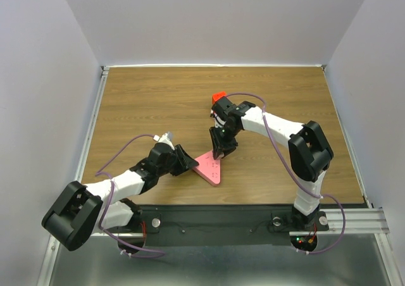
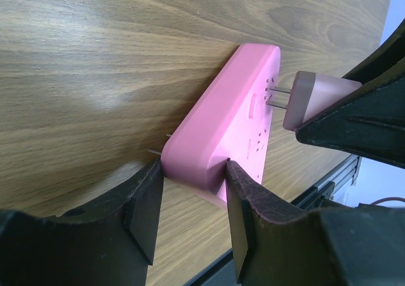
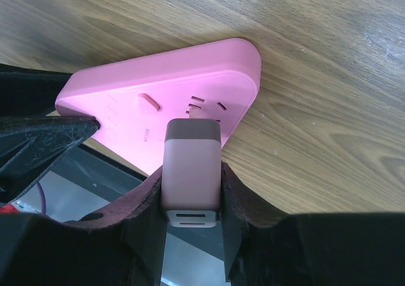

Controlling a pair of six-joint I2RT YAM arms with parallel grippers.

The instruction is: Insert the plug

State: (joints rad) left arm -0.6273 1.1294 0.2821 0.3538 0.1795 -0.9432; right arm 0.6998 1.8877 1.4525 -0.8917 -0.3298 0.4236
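Observation:
A pink triangular socket block point(image 1: 211, 166) is held tilted above the wooden table near the front middle. My left gripper point(image 2: 193, 172) is shut on its corner point(image 2: 190, 159), one finger on each side. My right gripper point(image 3: 190, 191) is shut on a pale pink plug adapter point(image 3: 191, 169) and holds it upright over the block point(image 3: 164, 102). The plug's two metal prongs point(image 2: 278, 97) sit partly in the block's slots, with bare metal still showing between plug point(image 2: 316, 99) and block face.
A red-orange object point(image 1: 219, 97) sits behind the right arm's wrist. The black mounting rail point(image 1: 221, 221) runs along the table's near edge, close below the block. White walls close in the table at the left, back and right.

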